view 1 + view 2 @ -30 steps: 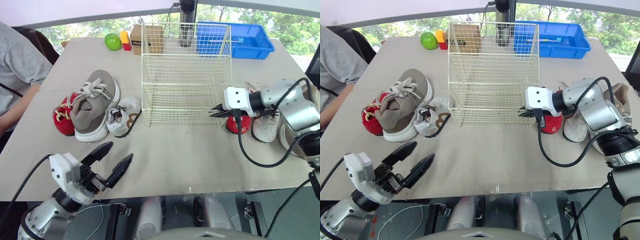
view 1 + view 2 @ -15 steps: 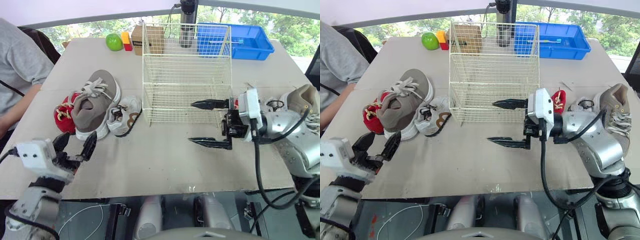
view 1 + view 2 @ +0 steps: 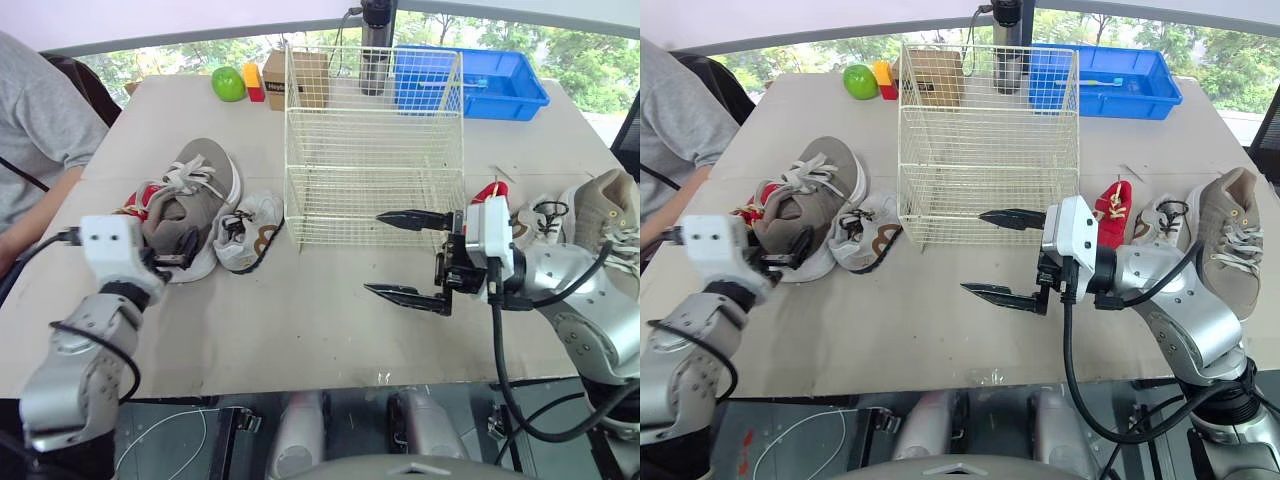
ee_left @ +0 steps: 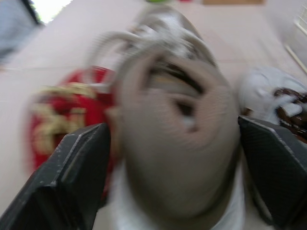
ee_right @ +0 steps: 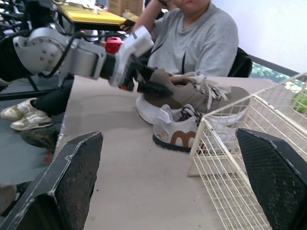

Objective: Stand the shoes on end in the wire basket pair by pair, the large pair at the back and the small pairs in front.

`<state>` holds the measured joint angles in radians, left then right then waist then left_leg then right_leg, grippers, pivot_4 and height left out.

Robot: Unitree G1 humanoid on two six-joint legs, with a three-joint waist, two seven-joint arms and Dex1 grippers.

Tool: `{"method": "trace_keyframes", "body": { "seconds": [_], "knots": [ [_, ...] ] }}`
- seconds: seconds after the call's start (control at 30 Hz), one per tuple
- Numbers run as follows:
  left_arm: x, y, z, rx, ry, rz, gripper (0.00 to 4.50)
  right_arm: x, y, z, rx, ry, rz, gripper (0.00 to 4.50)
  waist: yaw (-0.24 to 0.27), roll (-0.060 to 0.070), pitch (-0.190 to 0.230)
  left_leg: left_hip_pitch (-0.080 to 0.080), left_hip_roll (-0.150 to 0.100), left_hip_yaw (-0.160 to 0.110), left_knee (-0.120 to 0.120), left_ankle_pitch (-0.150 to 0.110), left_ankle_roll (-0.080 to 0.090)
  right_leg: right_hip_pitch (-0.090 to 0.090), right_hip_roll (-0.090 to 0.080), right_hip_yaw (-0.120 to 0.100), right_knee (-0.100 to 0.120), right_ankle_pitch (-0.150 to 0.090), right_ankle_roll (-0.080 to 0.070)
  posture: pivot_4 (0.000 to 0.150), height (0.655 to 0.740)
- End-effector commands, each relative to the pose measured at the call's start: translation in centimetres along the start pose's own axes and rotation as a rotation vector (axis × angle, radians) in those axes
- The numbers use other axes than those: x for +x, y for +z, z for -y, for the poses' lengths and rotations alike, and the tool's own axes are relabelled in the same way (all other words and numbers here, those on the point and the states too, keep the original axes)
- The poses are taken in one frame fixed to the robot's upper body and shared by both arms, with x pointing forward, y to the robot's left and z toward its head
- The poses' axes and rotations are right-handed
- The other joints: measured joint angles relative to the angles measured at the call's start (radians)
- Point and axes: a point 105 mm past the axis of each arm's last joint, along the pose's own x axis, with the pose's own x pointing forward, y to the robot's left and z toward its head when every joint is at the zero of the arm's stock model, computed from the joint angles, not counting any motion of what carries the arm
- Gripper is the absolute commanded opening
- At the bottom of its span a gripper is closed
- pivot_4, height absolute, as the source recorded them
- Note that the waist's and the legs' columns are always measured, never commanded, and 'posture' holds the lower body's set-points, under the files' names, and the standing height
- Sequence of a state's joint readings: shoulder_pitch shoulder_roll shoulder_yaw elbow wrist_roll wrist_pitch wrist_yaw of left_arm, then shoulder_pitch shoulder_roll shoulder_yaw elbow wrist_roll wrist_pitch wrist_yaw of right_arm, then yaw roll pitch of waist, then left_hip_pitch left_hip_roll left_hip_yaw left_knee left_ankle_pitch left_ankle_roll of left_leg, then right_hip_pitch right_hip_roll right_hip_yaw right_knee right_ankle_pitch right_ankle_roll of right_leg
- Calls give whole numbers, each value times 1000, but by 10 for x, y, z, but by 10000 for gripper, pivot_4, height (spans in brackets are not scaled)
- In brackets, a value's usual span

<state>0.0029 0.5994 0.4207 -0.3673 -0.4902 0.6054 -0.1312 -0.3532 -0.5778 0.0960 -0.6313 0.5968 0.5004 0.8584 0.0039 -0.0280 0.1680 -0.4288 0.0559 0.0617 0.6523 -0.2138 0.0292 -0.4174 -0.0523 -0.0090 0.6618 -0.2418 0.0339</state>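
The cream wire basket (image 3: pixel 373 150) stands at mid table with nothing in it. To its left lie a large grey shoe (image 3: pixel 195 200), a small red shoe (image 3: pixel 148 196) half hidden behind it, and a small white shoe (image 3: pixel 248 230). My left gripper (image 3: pixel 180 250) is at the grey shoe's heel (image 4: pixel 177 143), open, one finger on each side of it. My right gripper (image 3: pixel 375 253) hovers wide open over bare table in front of the basket, holding nothing. Behind its arm lie a small red shoe (image 3: pixel 1110 205), a small white shoe (image 3: pixel 1162 215) and a large grey shoe (image 3: pixel 1225 240).
A person in a grey shirt (image 3: pixel 35 120) sits at the table's left edge. Along the far edge are a green apple (image 3: pixel 227 83), a red and yellow block (image 3: pixel 251 80), a cardboard box (image 3: pixel 275 78), a black cylinder (image 3: pixel 373 45) and a blue bin (image 3: pixel 495 80).
My left gripper has come forward from the near edge to the grey shoe's heel. My right gripper left the red shoe on the right, opened wide and swung in front of the basket.
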Motion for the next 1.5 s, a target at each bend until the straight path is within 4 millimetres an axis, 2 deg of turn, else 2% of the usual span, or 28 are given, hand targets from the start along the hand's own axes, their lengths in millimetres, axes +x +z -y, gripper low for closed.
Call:
{"method": "trace_keyframes", "body": {
  "seconds": [0.03,0.17,0.23,0.3,0.33,0.37,0.47,0.53,0.57,0.63,0.7,0.8,0.87,0.97,1.07,1.17,1.23,1.33,1.5],
  "knots": [
    [4,-20,8,-7,-32,-60,24915,-3,10,-3,-44,-13,8,43078,5,1,0,1,0,0,0,0,0,0,0,0,1,0,0,1500,7400],
    [3,-18,13,-12,-31,-20,11965,-3,7,0,-39,-39,-9,43078,12,1,-1,4,1,0,0,0,0,4,-2,0,0,0,0,1500,7400],
    [0,3,15,-55,-23,111,7650,-2,6,6,-46,-80,-20,43078,12,1,-1,5,1,-1,0,0,0,5,-4,1,0,0,0,1500,7400],
    [-15,58,6,-199,46,417,7427,0,7,14,-74,-106,-29,43078,12,1,0,4,1,0,0,0,0,4,-5,1,-1,0,0,1500,7400],
    [-24,79,-1,-266,90,533,7427,1,11,16,-83,-108,-17,43078,12,-1,1,3,1,-1,0,0,0,4,-5,0,-1,0,0,1500,7400],
    [-31,93,-5,-326,115,616,7427,1,16,19,-84,-106,-4,43078,12,-8,4,0,1,-1,1,0,0,3,-6,0,-1,0,0,1500,7400],
    [-38,110,-5,-367,127,694,7427,2,26,26,-88,-109,22,43078,9,-16,1,-4,1,-7,3,0,0,2,-3,-5,-1,1,0,1500,7400],
    [-39,142,10,-356,37,793,7427,5,55,46,-153,-133,84,43078,6,-14,2,-3,1,-7,2,0,0,3,-3,-5,-2,3,3,1500,7400],
    [-37,158,26,-282,-57,826,7427,6,74,57,-193,-141,113,43078,7,-13,3,-2,0,-5,1,0,0,3,-3,-4,-1,3,3,1500,7400],
    [-39,180,71,13,-287,884,7427,9,104,73,-248,-97,81,43078,9,-10,7,-4,-1,-5,2,1,-1,1,-1,-4,0,3,3,1500,7400],
    [-39,187,94,188,-411,929,7427,10,125,85,-306,-60,23,43078,22,-6,8,-4,-2,-3,2,2,-2,2,0,-7,0,1,-1,1500,7400],
    [-36,193,113,388,-524,1003,7427,10,160,109,-374,-75,-42,43078,13,-3,8,-2,-1,0,0,0,-1,5,-1,-6,-6,1,-2,1500,7400],
    [-35,196,124,499,-598,1055,7427,11,175,122,-439,-90,-105,43078,4,-1,9,-5,-2,5,-1,0,0,-1,-2,-1,-6,2,1,1500,7400],
    [-33,196,136,656,-682,1130,7427,11,178,140,-522,-96,-231,43078,-12,-1,9,-5,0,8,-3,0,0,-5,1,0,-4,3,3,1500,7400],
    [-28,195,142,737,-718,1165,7427,10,178,154,-588,-106,-327,43078,-18,-1,9,-7,2,10,-5,0,0,-9,2,2,-2,3,4,1500,7400],
    [-32,196,150,797,-765,1223,7427,8,170,161,-601,-87,-419,43078,-19,0,10,-13,2,12,-5,1,0,-17,2,4,1,3,4,1500,7400],
    [-36,198,156,857,-783,1273,7427,5,155,168,-607,-66,-520,43078,-17,1,10,-18,2,11,-3,1,0,-22,2,4,2,4,4,1500,7400],
    [-43,200,161,965,-788,1348,7420,1,134,177,-590,-37,-619,34811,-15,1,10,-25,2,12,0,1,-1,-27,2,4,2,5,6,1500,7400],
    [-44,206,157,1049,-726,1413,7420,-7,115,178,-580,14,-705,12058,-14,3,11,-25,2,14,1,1,-1,-27,2,5,1,5,7,1500,7400]
  ]
}}
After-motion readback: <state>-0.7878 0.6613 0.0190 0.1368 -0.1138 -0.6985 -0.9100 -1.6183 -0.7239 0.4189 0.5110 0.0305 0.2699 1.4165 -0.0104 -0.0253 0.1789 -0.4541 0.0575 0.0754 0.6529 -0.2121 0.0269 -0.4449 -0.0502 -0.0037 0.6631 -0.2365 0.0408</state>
